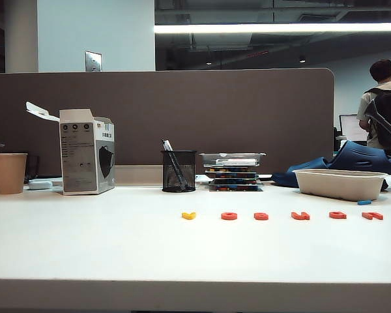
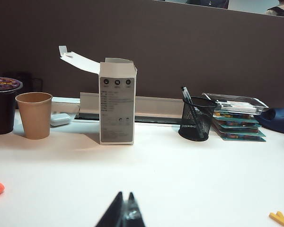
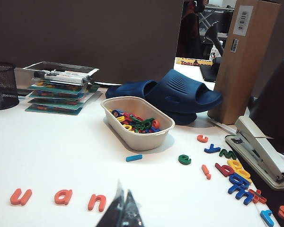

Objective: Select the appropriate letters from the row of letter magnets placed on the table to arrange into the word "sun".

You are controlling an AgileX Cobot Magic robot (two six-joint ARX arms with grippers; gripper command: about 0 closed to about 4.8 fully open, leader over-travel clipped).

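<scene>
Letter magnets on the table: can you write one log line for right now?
letter magnets: six in a row on table, untouched | left gripper: shut, empty, off the row | right gripper: shut, empty, near the row | word: not started

Brown partition panel [image 1: 182, 111] spanning the rear of the white bench [image 1: 85, 248]; pale wall [image 1: 94, 32] with a metal switch plate [image 1: 93, 61] behind it; dark open ceiling with one long fluorescent strip light [image 1: 280, 28]; monitor [image 1: 352, 127] far right
</scene>
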